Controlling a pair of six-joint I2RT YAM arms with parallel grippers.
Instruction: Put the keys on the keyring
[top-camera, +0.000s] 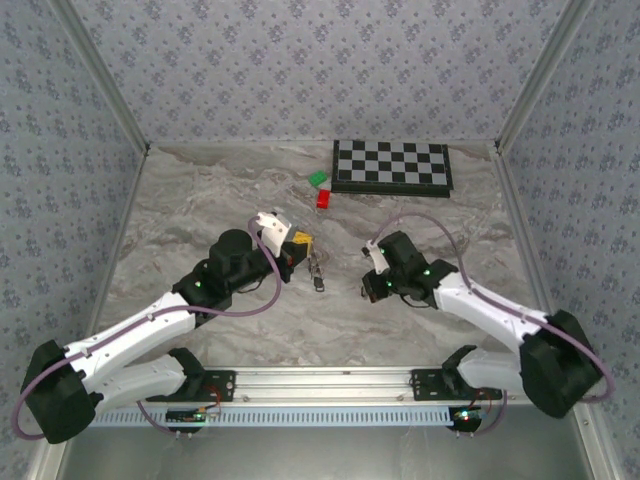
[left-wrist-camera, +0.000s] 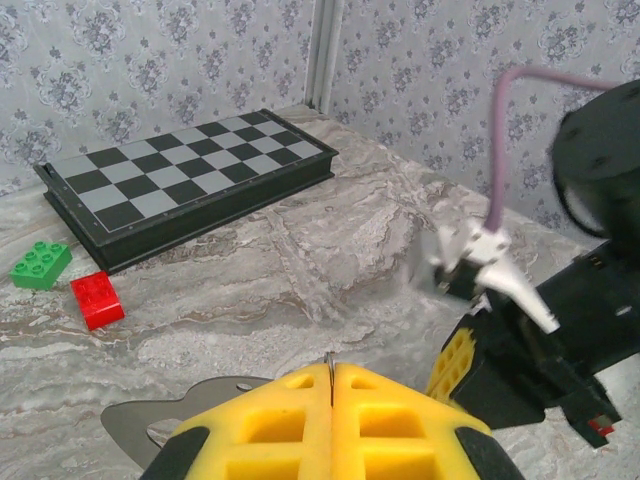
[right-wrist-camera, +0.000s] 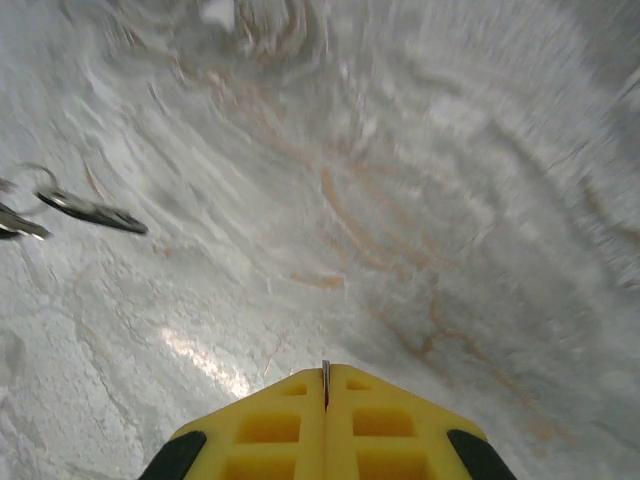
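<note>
Now, keys: hanging in a small bunch from the left pincer, above the desk (top-camera: 200, 200), in the gap between the two arms; the keys (top-camera: 318, 272) are showing as a thin dark streak from above.
Ring: sitting at the far-left edge of the right wrist view, the ring (right-wrist-camera: 38, 177) just beside one key (right-wrist-camera: 92, 211); whether any key is threaded on it is too blurred to tell.
Long axis: running roughly near-to-far across the desk, with the black head seeming to point toward the arm bases.
Left pincer: its pads are pressing flat together; the left pincer (top-camera: 298, 240) is holding the far end of the bunch, with the keys hanging to its right and a little nearer the bases. The keys are being held.
Right pincer: also pressing shut, on a thin metal piece; the right pincer (top-camera: 368, 287) is hanging near the keys, which are hanging off to its left.
Nearer arm: the left, by a clear margin.
Coming move: probably bringing the right pincer's metal piece to the bunch.
</note>
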